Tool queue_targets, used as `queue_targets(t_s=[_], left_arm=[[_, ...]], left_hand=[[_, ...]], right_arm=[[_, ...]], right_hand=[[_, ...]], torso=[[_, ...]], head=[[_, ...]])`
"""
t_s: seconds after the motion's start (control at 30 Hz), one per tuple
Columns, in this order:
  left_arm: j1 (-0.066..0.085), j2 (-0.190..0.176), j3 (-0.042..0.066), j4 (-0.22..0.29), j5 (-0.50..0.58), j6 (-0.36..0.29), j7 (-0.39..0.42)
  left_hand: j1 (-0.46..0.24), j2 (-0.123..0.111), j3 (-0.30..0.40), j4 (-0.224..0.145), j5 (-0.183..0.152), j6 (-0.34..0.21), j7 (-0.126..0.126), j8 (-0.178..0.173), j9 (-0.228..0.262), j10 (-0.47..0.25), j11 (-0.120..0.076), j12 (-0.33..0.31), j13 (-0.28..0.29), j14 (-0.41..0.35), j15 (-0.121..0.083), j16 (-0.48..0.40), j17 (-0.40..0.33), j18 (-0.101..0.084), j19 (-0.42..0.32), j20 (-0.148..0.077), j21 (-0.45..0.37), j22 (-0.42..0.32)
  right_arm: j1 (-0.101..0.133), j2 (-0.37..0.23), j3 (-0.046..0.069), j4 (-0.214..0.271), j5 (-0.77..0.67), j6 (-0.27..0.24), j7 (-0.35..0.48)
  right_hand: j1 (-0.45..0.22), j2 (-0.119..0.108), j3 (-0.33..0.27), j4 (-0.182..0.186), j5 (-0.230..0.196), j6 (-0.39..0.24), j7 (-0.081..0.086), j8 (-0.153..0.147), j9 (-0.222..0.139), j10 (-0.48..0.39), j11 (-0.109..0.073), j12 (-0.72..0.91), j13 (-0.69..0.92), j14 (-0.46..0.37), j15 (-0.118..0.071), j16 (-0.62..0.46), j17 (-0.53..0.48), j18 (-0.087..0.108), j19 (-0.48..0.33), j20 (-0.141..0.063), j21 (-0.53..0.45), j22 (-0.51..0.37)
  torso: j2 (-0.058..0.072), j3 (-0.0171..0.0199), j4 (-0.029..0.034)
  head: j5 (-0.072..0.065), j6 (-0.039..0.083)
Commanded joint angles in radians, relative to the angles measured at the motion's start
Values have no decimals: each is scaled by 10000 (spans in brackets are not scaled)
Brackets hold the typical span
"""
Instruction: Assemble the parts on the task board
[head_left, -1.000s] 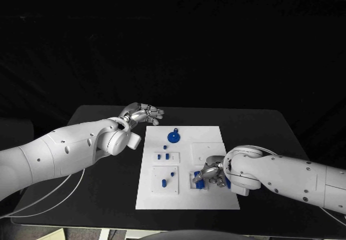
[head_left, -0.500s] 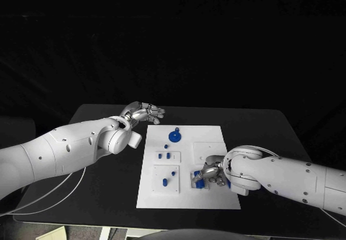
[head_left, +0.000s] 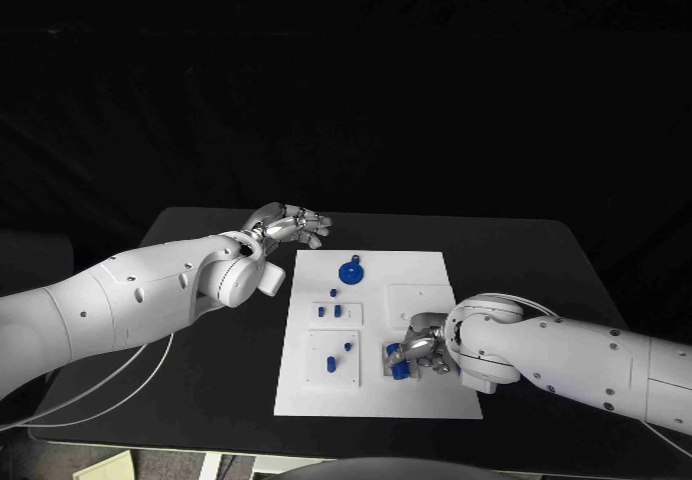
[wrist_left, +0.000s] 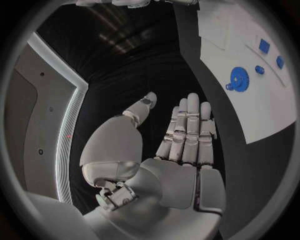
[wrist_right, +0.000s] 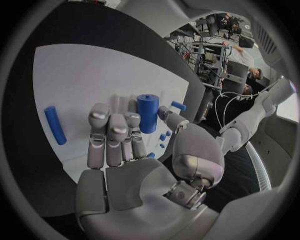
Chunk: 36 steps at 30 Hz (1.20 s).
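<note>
The white task board (head_left: 418, 400) lies mid-table. A blue gear (head_left: 349, 271) sits at its far end, with small blue parts (head_left: 330, 312) nearer. My right hand (head_left: 420, 348) is low over the board's near right part. Its thumb and a finger pinch a blue cylinder (wrist_right: 148, 112) that lies on its side on the board (wrist_right: 81, 75). A blue peg (wrist_right: 55, 125) lies flat beside it. My left hand (head_left: 289, 225) hovers off the board's far left corner, open and holding nothing. The left wrist view shows that hand (wrist_left: 181, 145) with fingers extended, and the gear (wrist_left: 238, 78) beyond them.
More small blue pieces (head_left: 336, 357) lie in the board's near left panel. Black table (head_left: 519, 250) surrounds the board on all sides. The table's front edge runs close below the board.
My right arm has crept slightly toward the table's front, with its hand staying at the blue cylinder. The left hand has hardly moved.
</note>
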Motion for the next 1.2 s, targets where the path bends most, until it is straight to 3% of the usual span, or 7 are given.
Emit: queue_targets(t_s=[0.03,0.3,0.4,0.43,0.57,0.93,1.2], left_arm=[[7,10,7,27,53,9,113],[7,9,8,18,53,20,111],[7,7,8,17,53,23,111],[7,7,8,17,53,22,113],[7,4,8,15,53,21,110],[7,-26,7,24,53,28,108],[7,-14,7,0,53,29,106]], left_hand=[[-53,15,10,59,-22,-61,11,30,0,-36,-14,5,-12,50,23,-36,12,36,59,33,-40,14],[-62,14,9,66,-21,-67,13,29,-1,-38,-14,5,-13,51,23,-40,17,36,59,33,-44,17],[-64,14,9,68,-22,-69,13,29,-1,-39,-14,5,-13,51,23,-41,19,37,59,33,-46,18],[-64,14,9,69,-22,-69,14,29,-1,-39,-14,5,-13,51,23,-42,20,37,59,33,-46,18],[-66,15,9,72,-21,-71,14,29,-2,-39,-14,5,-14,51,23,-43,22,37,60,33,-48,19],[-69,16,11,76,-21,-76,15,28,-2,-41,-14,5,-14,52,23,-47,29,38,60,32,-53,23],[-70,16,12,80,-22,-78,15,29,-2,-40,-14,6,-14,53,22,-50,34,39,61,32,-57,26]], right_arm=[[-27,11,-17,-10,-135,-9,15],[-30,5,-19,-35,-125,-150,89],[-31,-5,-19,-13,-117,-179,124],[-33,-17,-19,0,-117,-178,151],[-42,-75,-19,49,-123,-191,227],[-57,-485,-15,282,70,504,911],[-54,-805,16,513,255,464,966]], right_hand=[[-109,-79,-128,69,26,-100,32,-52,-30,37,27,-47,19,-13,-26,-67,16,435,-22,27,39,110],[-642,-15,-1205,-61,22,-194,45,-111,-24,-44,40,-134,100,-76,-17,-126,45,435,-157,-6,-11,112],[-877,192,-1941,-413,29,-222,31,-126,-8,-78,30,-165,148,-118,-28,-137,76,435,-260,-51,-34,124],[-981,362,-2346,-700,22,-229,9,-136,-2,-90,24,-187,173,-138,-43,-144,94,435,-314,-88,-50,126],[-1147,663,-2960,-1324,33,-216,14,-170,-12,-87,-19,-247,222,-151,-63,-176,120,435,-364,-161,-94,108],[-448,690,-3045,-2428,35,-256,47,-268,-69,-94,37,-355,277,-173,-23,-273,124,434,-354,-138,-181,64],[-63,629,-3092,-2548,28,-227,49,-269,-65,-62,39,-369,310,-158,-19,-281,141,435,-318,-99,-197,58]], torso=[[0,1,1],[2,5,-8],[2,8,-7],[2,8,-7],[-1,9,-9],[3,8,-5],[0,6,-15]], head=[[8,0],[12,-10],[13,-8],[13,-8],[7,-10],[0,-2],[23,-12]])
